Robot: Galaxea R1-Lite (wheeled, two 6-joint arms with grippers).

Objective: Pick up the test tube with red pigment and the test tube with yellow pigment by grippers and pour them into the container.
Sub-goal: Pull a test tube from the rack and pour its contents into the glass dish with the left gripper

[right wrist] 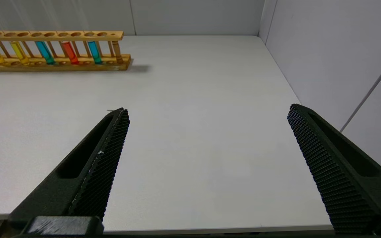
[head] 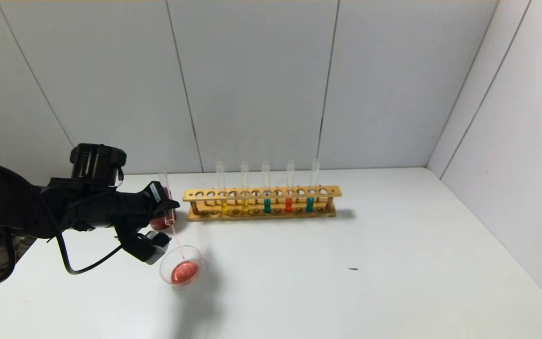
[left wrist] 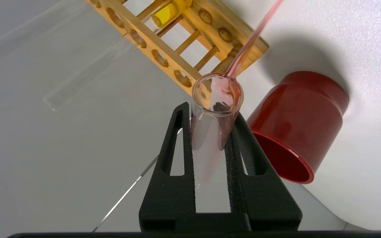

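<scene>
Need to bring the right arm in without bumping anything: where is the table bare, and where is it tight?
Bare: the table right of the wooden rack and in front of it, under the open right end effector. Tight: the left end, where the left end effector tips the test tube with red pigment over the container, red cup beside.

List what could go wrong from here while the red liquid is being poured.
1. The left hand holds the tilted test tube with red pigment high over the container, so the thin stream may drift and hit the rim or the table.
2. The glass tube is pinched only between the two black fingers; it might slip or rotate.
3. The red cup and the wooden rack stand close by, so swinging back may knock them.
</scene>
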